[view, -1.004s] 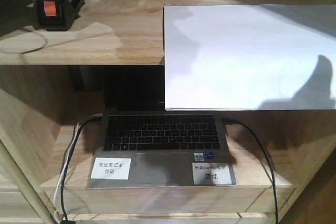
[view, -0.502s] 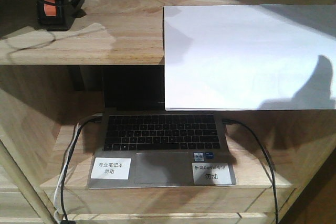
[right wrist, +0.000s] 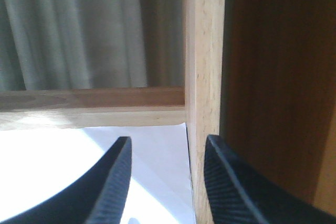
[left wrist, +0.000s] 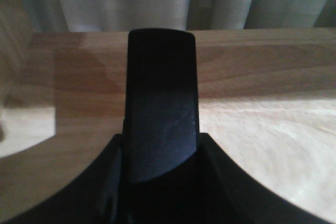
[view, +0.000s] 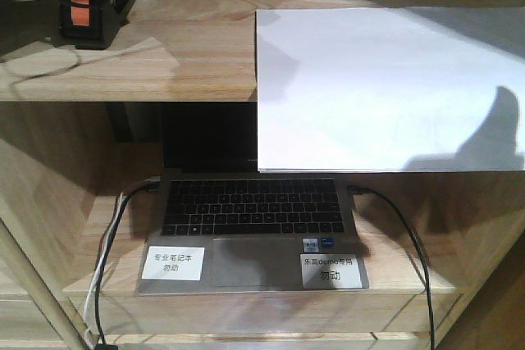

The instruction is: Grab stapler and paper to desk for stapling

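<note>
Now, versus one second back: dark left end effector (left wrist: 163, 141) sits closer over small black stapler with orange-red rear patch (view: 79, 14); shelf shadows shifted, stapler hardly displaced. Judgement: grasp seated, lift pending. Fingers hug both stapler flanks.

Stapler at 10 o'clock on light wooden upper shelf (view: 189, 55). Long axis 6–12 in left wrist view, nose to 12, orange end toward front camera.

Plain white paper sheet (view: 385, 88) at 2 o'clock, unmoved.

Right end effector (right wrist: 168, 142) spread wide, empty, beside wooden upright (right wrist: 205, 51).

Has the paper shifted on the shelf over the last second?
No. The paper keeps the same left edge and the same overhang past the shelf's front edge.
</note>
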You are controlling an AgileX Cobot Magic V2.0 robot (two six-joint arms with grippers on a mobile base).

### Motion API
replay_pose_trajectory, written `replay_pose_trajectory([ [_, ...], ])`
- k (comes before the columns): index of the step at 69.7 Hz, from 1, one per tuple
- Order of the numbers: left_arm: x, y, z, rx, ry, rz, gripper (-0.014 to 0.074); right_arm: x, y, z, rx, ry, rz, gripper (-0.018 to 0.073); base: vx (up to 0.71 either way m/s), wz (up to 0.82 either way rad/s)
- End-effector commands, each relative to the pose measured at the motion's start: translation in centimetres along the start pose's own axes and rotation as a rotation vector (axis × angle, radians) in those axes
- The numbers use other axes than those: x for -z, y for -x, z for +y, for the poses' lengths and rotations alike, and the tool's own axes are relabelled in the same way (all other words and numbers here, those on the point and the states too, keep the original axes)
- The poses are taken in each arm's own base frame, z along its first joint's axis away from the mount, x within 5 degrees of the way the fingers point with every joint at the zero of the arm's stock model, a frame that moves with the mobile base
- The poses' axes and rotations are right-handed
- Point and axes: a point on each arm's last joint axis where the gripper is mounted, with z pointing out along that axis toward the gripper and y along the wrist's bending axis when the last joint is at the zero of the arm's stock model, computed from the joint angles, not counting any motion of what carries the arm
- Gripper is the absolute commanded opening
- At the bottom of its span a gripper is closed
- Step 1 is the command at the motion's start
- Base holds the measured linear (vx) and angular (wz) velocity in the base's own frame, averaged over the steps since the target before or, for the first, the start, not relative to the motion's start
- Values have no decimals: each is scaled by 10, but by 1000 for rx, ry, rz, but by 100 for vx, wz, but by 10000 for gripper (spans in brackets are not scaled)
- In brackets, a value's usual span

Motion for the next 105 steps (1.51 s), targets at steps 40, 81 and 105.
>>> replay_pose_trajectory([
  [40, 129, -33, 43, -68, -345, -379, -8, 1, 13, -1, 5, -9, -85, 307, 0, 0],
  [81, 205, -134, 77, -325, -725, -462, -6, 1, 13, -1, 5, -9, -85, 307, 0, 0],
  [105, 242, -188, 111, -387, -752, -446, -6, 1, 13, -1, 5, -9, -85, 307, 0, 0],
])
